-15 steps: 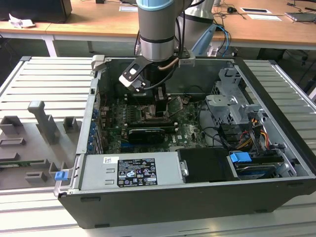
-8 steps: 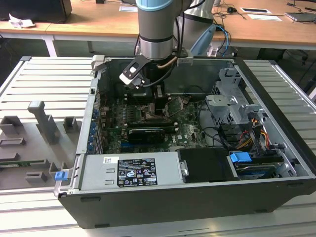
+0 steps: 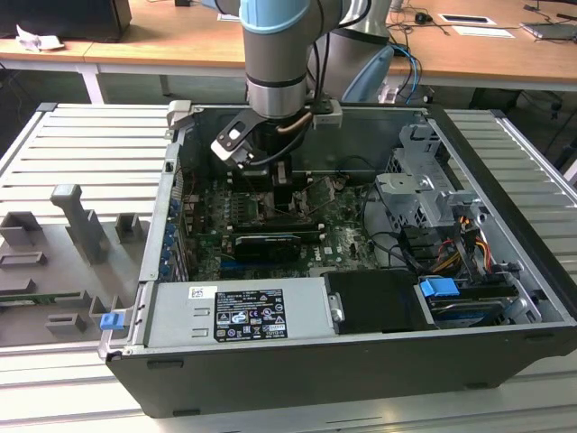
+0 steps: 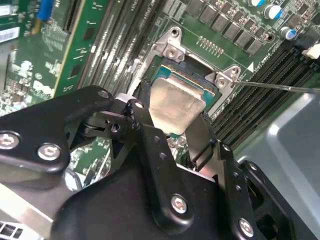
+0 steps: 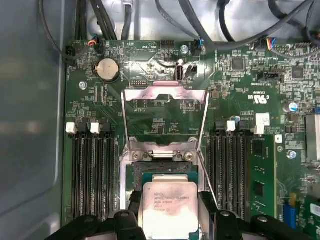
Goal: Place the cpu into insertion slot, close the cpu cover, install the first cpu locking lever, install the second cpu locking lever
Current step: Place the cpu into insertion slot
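- cpu [image 5: 169,202]: held flat, silver top up, directly over the insertion slot [image 5: 155,169] of the green motherboard [image 5: 150,65]. Its green edge overlaps the socket recess in both wrist views. I cannot tell whether it is fully seated or sits just above the contacts.
- gripper [image 4: 172,125]: lowered inside the computer case [image 3: 270,361]. Its fingers [image 4: 149,137] are drawn in against two opposite edges of the chip and appear to have hold of it, with no gap visible on either side.
- cpu cover [image 5: 165,92]: swung fully back on its hinge. The frame lies open beyond the socket with bare board showing through its central cut-out, so it is not closed.
- locking lever [image 4: 280,86]: one thin wire lever stands free beside the socket, not hooked down. I cannot make out the other one with certainty.
- Assessment: the first step is at the point of placement and not confirmed complete. The cover closure and both levers are outstanding.
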You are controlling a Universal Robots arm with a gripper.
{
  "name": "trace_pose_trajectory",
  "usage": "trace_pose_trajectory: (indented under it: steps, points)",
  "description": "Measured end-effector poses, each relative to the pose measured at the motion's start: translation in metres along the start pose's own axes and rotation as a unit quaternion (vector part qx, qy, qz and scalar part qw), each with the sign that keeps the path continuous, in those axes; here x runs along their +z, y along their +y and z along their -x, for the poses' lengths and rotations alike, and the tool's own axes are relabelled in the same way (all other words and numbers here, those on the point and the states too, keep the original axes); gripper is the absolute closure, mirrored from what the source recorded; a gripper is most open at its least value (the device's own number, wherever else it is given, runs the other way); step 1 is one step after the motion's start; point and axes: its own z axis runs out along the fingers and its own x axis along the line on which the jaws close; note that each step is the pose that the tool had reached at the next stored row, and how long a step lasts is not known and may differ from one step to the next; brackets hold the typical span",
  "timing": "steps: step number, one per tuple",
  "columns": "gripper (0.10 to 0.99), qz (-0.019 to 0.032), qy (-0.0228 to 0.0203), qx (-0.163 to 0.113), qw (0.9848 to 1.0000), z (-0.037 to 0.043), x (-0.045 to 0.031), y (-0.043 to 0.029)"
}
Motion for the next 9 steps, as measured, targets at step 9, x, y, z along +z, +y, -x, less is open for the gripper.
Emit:
trace_pose_trajectory:
  steps: [9]
  points:
    - [0.557,-0.0001,-0.0001,0.000,1.0000,-0.0056,0.0103,0.0005]
